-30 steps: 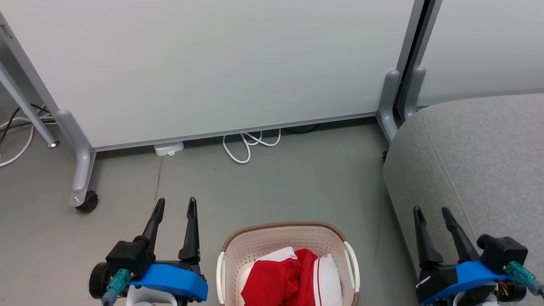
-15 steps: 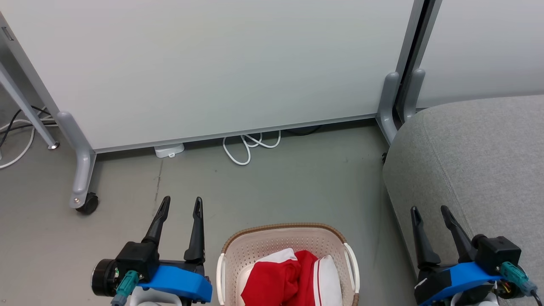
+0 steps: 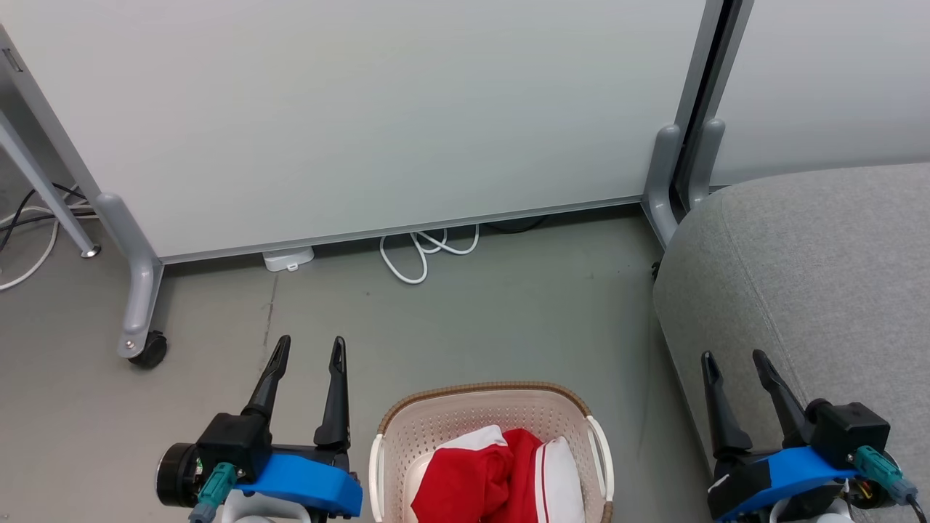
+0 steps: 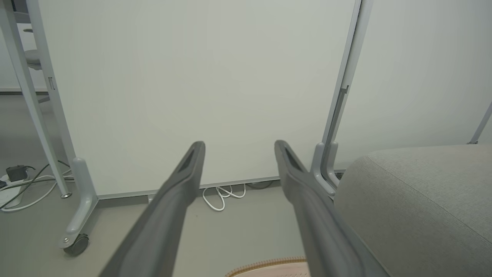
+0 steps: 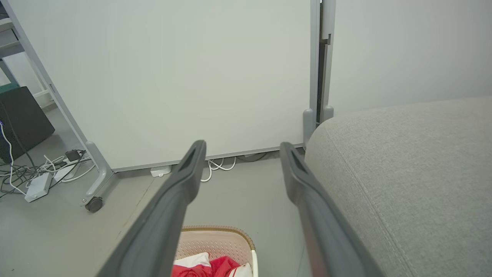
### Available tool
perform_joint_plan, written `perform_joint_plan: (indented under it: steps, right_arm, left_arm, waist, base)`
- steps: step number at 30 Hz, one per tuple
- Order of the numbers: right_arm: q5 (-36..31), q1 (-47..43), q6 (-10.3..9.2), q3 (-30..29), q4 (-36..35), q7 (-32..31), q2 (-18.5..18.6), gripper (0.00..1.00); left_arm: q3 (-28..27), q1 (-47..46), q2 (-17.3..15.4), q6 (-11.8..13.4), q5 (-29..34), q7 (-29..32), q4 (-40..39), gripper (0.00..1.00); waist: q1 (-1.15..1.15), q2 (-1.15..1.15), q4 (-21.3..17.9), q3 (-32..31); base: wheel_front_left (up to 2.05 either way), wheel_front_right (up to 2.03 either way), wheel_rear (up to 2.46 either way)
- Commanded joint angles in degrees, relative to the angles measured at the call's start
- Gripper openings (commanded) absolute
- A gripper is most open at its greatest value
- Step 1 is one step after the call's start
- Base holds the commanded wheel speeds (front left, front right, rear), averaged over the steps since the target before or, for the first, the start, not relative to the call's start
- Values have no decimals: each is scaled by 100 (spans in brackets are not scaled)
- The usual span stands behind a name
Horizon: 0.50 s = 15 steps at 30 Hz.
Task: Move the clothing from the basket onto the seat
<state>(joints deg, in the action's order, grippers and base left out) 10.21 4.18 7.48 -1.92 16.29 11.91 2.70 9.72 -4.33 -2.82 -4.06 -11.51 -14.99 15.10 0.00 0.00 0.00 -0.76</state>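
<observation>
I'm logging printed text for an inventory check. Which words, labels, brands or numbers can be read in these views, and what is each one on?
There is no readable text in these views.
The clothing: the visible folds are plain red and white.
The basket: the visible wall and rim are plain.
The white box on the floor under the panel: too small to tell whether it carries any marking.

Left gripper [image 3: 311, 343] and right gripper [image 3: 732, 357]: black, blue, teal.
Each has two long, tapering black fingers [image 3: 336, 392] with slotted tips, a bright blue plastic bracket [image 3: 305, 483], a black boxy housing [image 3: 236, 439] and a teal cable connector [image 3: 214, 485].
</observation>
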Motion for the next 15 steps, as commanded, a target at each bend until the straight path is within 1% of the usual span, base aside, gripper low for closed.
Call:
perform_joint_plan:
  steps: [1, 8, 15]
  right_arm:
    - [2, 39, 3, 14, -11, 4, 34, 100]
    - [-41, 164, 3, 97, -124, -25, 32, 100]
    - [-52, 527, 3, 288, -350, -28, 30, 100]
  left_arm:
    - [-21, -16, -12, 18, 12, -30, -2, 100]
    - [4, -39, -11, -6, -13, -29, 67, 100]
    - [6, -346, -10, -35, -8, -29, 242, 100]
  waist:
    - [0, 0, -13, 20]
    - [0, 0, -124, 263]
    - [0, 0, -387, 970]
  base:
    - [0, 0, 0]
    - [0, 0, 0]
    - [0, 0, 0]
